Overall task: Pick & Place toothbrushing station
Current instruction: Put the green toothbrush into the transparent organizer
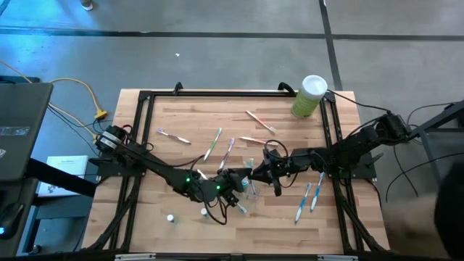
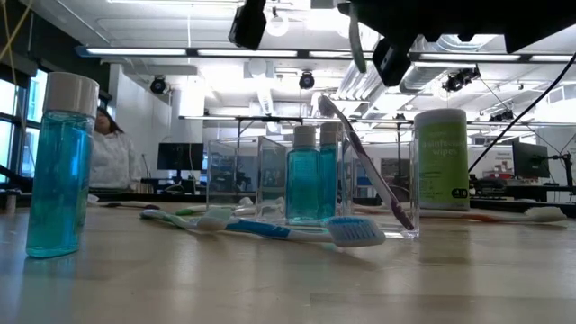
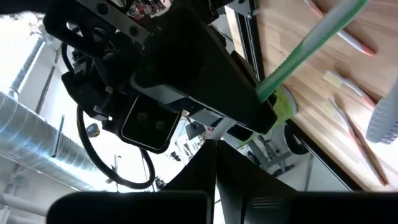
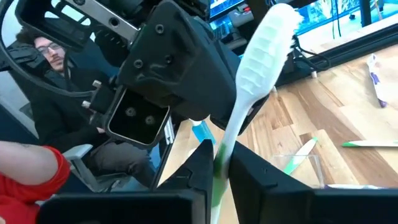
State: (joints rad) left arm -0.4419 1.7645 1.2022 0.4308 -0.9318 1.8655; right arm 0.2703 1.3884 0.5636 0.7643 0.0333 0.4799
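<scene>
Left gripper (image 1: pixel 230 176): at the middle of the table, near side, fingers closed on a white part of a brush; it meets the right gripper over the cup.
Right gripper (image 4: pixel 214 163): fingers clamped on the handle of a white-green brush (image 4: pixel 261 62), head pointing away from the wrist.
Cup (image 1: pixel 250 190): clear, upright on the table, just under the two grippers; in the low view a purple brush (image 2: pixel 364 162) leans inside it.
Held brush height: above the table; whether it touches the cup, I cannot tell.
Loose brushes: one green (image 1: pixel 212 143) and one pink (image 1: pixel 172 135) on the far-left part, two tan (image 1: pixel 259 121) toward the far side, two blue (image 1: pixel 308 197) on the near right.
Low view front: a blue-white brush (image 2: pixel 297 231) lies flat before the cup.
Blue bottles (image 2: pixel 59 162): one stands at left, two stand behind the cup.
Canister (image 1: pixel 309 96): pale green, white lid, far-right corner.
Cap (image 1: pixel 170 217): small, white, near-left.
Person (image 4: pixel 43 81): behind the table, seen in the right wrist view.
</scene>
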